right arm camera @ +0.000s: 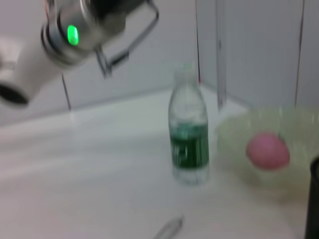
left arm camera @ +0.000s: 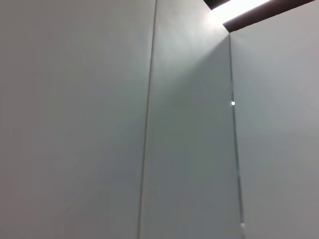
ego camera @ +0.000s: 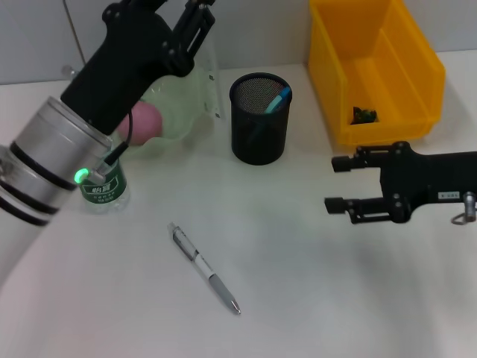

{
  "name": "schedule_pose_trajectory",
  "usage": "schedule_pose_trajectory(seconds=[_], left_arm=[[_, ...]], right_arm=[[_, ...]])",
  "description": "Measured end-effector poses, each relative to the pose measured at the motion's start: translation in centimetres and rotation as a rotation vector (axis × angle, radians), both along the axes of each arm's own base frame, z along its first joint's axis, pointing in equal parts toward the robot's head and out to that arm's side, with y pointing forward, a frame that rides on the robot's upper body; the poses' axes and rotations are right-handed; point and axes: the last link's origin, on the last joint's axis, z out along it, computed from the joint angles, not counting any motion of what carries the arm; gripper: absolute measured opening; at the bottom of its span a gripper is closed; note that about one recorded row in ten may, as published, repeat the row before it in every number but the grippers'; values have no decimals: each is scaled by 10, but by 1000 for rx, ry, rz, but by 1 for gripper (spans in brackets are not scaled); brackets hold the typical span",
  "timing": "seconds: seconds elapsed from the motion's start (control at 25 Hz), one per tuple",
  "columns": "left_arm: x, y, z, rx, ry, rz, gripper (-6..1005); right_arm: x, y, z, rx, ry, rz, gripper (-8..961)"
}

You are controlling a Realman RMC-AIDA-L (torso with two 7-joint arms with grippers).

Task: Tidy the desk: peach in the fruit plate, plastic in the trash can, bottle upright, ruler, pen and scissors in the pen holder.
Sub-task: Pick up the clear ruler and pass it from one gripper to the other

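My left gripper (ego camera: 198, 16) is raised at the back, above the table, and seems shut on a clear ruler (ego camera: 217, 82) that hangs down beside the black mesh pen holder (ego camera: 259, 142). A blue-handled item (ego camera: 280, 98) stands in the holder. A silver pen (ego camera: 204, 268) lies on the table in front. The pink peach (ego camera: 146, 123) lies in the pale green plate (ego camera: 182, 112). The green-labelled bottle (ego camera: 104, 190) stands upright, partly hidden by my left arm; it also shows in the right wrist view (right arm camera: 189, 134). My right gripper (ego camera: 335, 184) is open and empty at the right.
A yellow bin (ego camera: 373, 45) with a small dark item (ego camera: 364, 114) stands at the back right. The right wrist view shows the peach (right arm camera: 268, 151) in the plate (right arm camera: 234, 134) and the pen's end (right arm camera: 169, 229). The left wrist view shows only wall.
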Motion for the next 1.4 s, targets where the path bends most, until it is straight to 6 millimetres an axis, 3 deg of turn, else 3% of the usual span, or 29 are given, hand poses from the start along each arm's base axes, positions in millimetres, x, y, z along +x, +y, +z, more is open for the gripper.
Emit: schedule_pose_trajectory(seconds=[0.04, 0.2, 0.64, 1.04, 1.4], left_arm=[[-1, -11, -12, 97, 12, 24, 405], [-1, -19, -22, 170, 32, 54, 406], [-7, -26, -38, 212, 72, 136, 408], [-3, -29, -45, 225, 99, 130, 411], [-3, -31, -47, 227, 113, 121, 413]], right_arm=[[-2, -2, -5, 46, 46, 22, 722], [-2, -5, -13, 134, 122, 60, 722], [-7, -18, -45, 447, 416, 107, 723], [-35, -5, -89, 413, 473, 28, 723], [-48, 2, -102, 439, 500, -36, 722]])
